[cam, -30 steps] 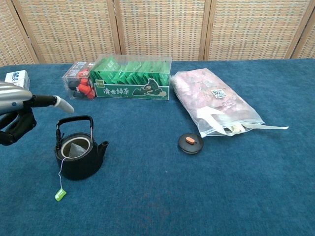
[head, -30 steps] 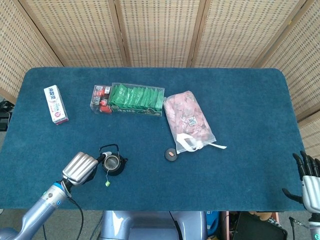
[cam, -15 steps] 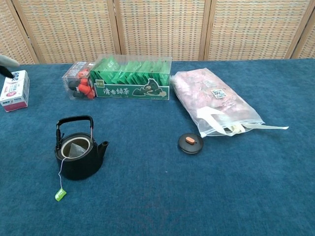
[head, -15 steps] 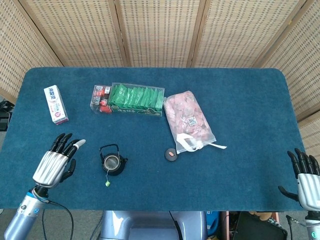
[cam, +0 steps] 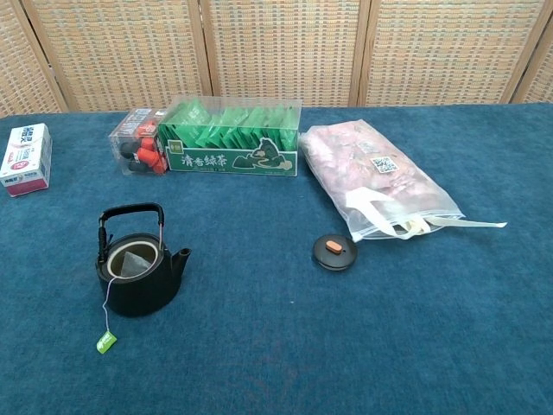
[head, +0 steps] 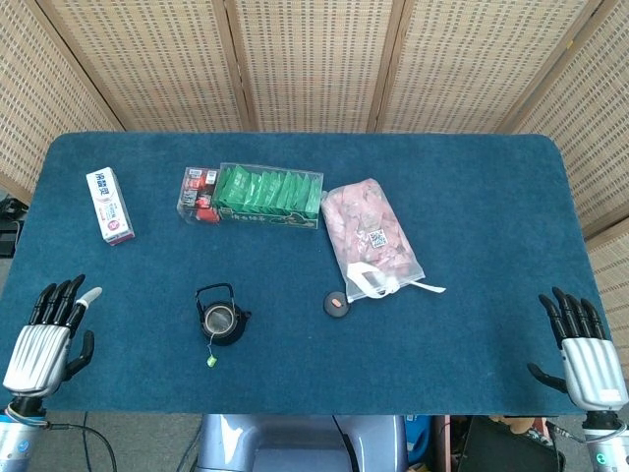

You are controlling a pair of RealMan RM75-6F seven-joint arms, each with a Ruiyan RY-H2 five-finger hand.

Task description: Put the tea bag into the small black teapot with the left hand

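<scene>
Where the left hand [head: 44, 339] a second ago hovered just beside the small black teapot [cam: 138, 270], it now sits well off to the left of it at the near left corner of the counter [head: 472, 197], fingers [head: 59, 295] apart and holding nothing; the chest view no longer shows it at all. Right hand [head: 587, 359] at the near right corner, far from the teapot, fingers spread and empty, a little higher in frame than before.

Tea bag [cam: 132, 264] lies inside the teapot, unmoved. Its string runs over the rim and down the pot's front; green tag [cam: 105, 342] rests on the counter just in front of the teapot. Handle upright, spout to the right.

Teapot lid [cam: 334, 251] lies on the counter to the right of the teapot, apart from it. Behind the teapot: clear box of green tea packets [cam: 233, 149] with a red-and-black pack [cam: 136, 145] touching its left end. Clear pink bag [cam: 376, 180] behind and right of the teapot. Small white box [cam: 25, 158] behind and left. All unchanged.
</scene>
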